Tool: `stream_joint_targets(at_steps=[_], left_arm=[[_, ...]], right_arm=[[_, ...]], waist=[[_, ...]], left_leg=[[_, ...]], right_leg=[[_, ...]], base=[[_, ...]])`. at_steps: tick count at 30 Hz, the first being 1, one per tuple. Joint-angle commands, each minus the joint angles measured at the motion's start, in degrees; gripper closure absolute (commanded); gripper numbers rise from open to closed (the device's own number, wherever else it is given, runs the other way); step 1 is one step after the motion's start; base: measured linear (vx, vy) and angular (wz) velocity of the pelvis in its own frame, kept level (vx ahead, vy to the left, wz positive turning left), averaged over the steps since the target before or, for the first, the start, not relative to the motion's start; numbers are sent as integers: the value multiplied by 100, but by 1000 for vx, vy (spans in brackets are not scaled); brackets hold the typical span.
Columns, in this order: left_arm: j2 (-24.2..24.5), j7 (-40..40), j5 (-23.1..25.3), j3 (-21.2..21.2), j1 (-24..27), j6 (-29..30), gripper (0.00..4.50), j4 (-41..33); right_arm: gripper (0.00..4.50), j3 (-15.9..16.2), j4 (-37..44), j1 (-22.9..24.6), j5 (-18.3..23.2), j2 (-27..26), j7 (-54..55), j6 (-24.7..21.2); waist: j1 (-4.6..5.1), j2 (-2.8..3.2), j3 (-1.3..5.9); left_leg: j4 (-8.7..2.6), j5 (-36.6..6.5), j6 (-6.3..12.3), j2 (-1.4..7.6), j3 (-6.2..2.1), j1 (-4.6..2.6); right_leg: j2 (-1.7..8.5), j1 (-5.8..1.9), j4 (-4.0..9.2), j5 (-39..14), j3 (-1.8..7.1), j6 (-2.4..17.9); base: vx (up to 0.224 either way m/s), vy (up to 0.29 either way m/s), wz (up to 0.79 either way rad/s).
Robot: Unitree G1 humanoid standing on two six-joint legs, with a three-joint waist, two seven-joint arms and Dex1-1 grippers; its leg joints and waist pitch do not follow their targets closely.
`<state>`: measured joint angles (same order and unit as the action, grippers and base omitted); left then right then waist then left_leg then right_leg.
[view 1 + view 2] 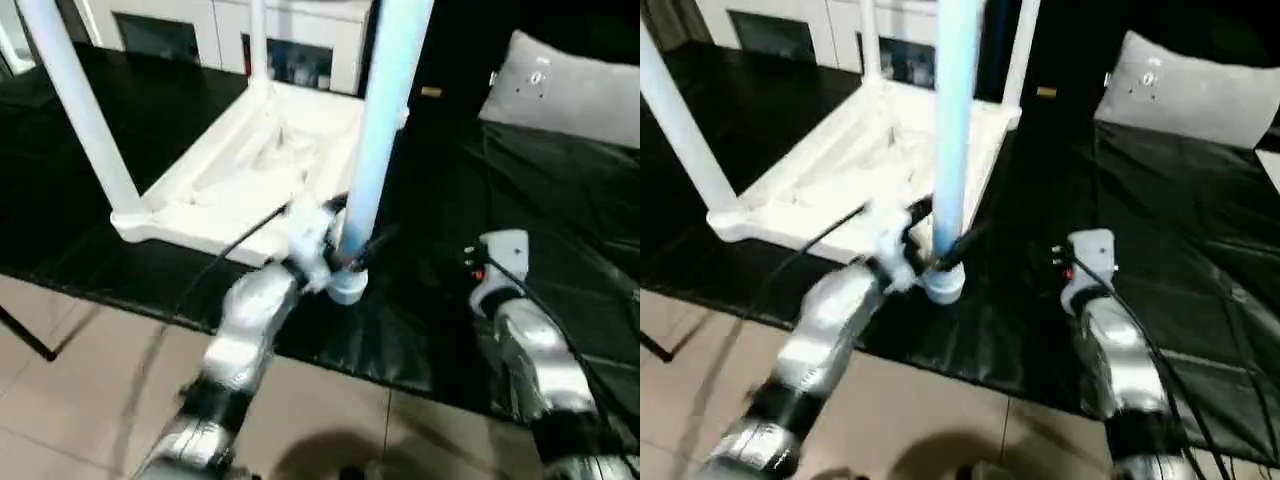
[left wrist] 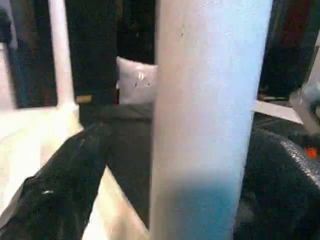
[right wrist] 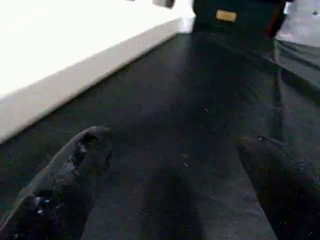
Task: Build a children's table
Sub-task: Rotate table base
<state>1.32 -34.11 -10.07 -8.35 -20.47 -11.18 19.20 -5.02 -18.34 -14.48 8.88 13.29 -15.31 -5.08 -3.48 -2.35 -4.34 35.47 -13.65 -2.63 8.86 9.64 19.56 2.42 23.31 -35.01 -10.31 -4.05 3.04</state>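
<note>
the table (image 1: pixel 250 170) sits upside down on the black sheet (image 1: pixel 560 220). the left gripper (image 2: pixel 165 165) has its 2 fingers spread wide around the near leg (image 1: pixel 385 110). the right gripper (image 3: pixel 175 190) hangs wide open over the sheet, holding nothing.

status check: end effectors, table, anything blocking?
Left end effector open around the near leg, at its socket. Right end effector open, empty, over black mat. Table upside down. Nothing blocking.

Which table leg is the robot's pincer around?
The bluish near leg: it stands between the left pincer's fingers. The other legs stand farther back.
</note>
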Motion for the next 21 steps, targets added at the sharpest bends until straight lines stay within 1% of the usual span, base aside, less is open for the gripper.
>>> stream_joint_targets(at_steps=[1,2,3,4,5,6,7,8,9,10,11,12,13,14,15,16,17,18,19,20,21], left_arm=[[144,-183,-247,80,282,234,11,-567],[218,-214,-317,88,444,366,11,-792],[263,-233,-361,90,556,461,11,-946],[338,-277,-378,72,710,533,11,-1126],[392,-288,-350,56,828,546,11,-1242],[405,-285,-341,55,862,543,11,-1268],[493,-164,-322,122,1228,632,11,-1561],[501,-8,-322,216,1371,717,11,-1704],[498,312,-306,417,1585,859,11,-1941],[499,332,-308,427,1596,875,11,-1962],[511,487,-320,512,1690,1000,11,-2123],[500,739,-276,681,1767,1059,11,-2256],[500,739,-276,681,1767,1059,11,-2256],[523,1238,14,993,1944,1152,11,-2453],[557,1692,354,1247,2149,1289,11,-2628],[557,1692,354,1247,2149,1289,11,-2628],[549,1665,182,1293,2301,1346,11,-2842],[550,1689,190,1297,2310,1385,11,-2862],[553,1765,217,1312,2337,1507,11,-2926],[549,1906,284,1315,2332,1662,11,-2984],[543,1968,309,1291,2339,1739,11,-3013]], right_arm=[[0,30,492,165,71,-12,-64,-239],[0,38,601,204,93,-42,-50,-286],[0,34,665,225,113,-68,-32,-320],[0,47,761,263,123,-88,-15,-335],[0,59,837,295,140,-101,-3,-357],[0,66,864,313,144,-106,-1,-362],[0,160,1129,496,150,-136,-11,-375],[0,192,1270,579,156,-147,-17,-419],[0,230,1519,712,192,-175,-19,-520],[0,229,1538,720,194,-177,-19,-533],[0,228,1688,781,209,-196,-16,-638],[0,210,1843,839,221,-225,21,-724],[0,210,1843,839,221,-225,21,-724],[0,183,2133,979,246,-302,157,-896],[0,177,2442,1158,272,-367,294,-1098],[0,177,2442,1158,272,-367,294,-1098],[0,181,2673,1278,353,-385,336,-1355],[0,182,2692,1286,364,-389,344,-1398],[0,182,2753,1313,397,-400,372,-1537],[0,217,2770,1341,443,-443,349,-1535],[0,233,2770,1367,411,-462,385,-1528]], waist=[[-40,-25,407],[-34,-14,401],[-25,-9,367],[-22,-4,365],[-21,-4,349],[-27,3,351],[-14,71,338],[-16,75,331],[-8,86,335],[3,74,338],[2,81,344],[-1,89,338],[7,93,331],[16,65,320],[22,28,316],[29,48,316],[48,45,320],[15,33,326],[-12,41,330],[-52,156,367],[-210,62,346]], left_leg=[[-442,-344,629,471,-140,47],[-453,-423,577,482,-141,40],[-468,-615,505,467,-133,43],[-472,-707,449,463,-133,32],[-485,-802,371,462,-140,38],[-488,-818,337,468,-146,30],[-498,-922,281,467,-137,2],[-521,-1001,231,488,-161,31],[-516,-1048,196,471,-159,34],[-510,-1024,211,456,-160,69],[-505,-1021,217,440,-155,58],[-507,-1033,230,440,-162,54],[-504,-1067,226,428,-163,64],[-508,-1106,222,417,-168,62],[-514,-1067,211,436,-183,91],[-512,-1055,215,425,-184,93],[-507,-1078,232,394,-176,65],[-482,-1066,340,350,-158,92],[-455,-1004,419,327,-148,98],[-161,-952,339,284,84,-172],[-25,-1013,296,168,28,-89]], right_leg=[[652,-337,430,-1140,375,1042],[661,-341,421,-1230,377,1049],[652,-321,482,-1579,377,962],[656,-320,496,-1753,379,915],[651,-312,529,-2005,384,802],[641,-305,522,-2029,385,764],[620,-273,563,-2066,389,728],[638,-310,551,-2037,394,692],[628,-315,538,-2082,397,643],[628,-331,548,-2088,402,600],[619,-327,553,-2137,400,571],[624,-320,566,-2221,398,546],[605,-313,592,-2369,387,475],[588,-299,605,-2569,378,368],[593,-316,595,-2552,380,271],[587,-309,600,-2574,377,223],[563,-276,630,-2720,365,124],[673,-308,632,-2887,440,141],[739,-323,639,-2997,496,198],[659,-70,885,-3534,898,154],[741,-264,861,-3477,1302,424]], base=[[0,0,0],[0,0,0],[0,0,0],[0,0,0],[0,0,0],[0,0,0],[0,0,0],[0,0,0],[0,0,0],[0,0,0],[0,0,0],[0,0,0],[0,0,0],[0,0,0],[0,0,0],[0,0,0],[0,0,0],[0,0,0],[0,0,0],[0,0,0],[0,0,0]])
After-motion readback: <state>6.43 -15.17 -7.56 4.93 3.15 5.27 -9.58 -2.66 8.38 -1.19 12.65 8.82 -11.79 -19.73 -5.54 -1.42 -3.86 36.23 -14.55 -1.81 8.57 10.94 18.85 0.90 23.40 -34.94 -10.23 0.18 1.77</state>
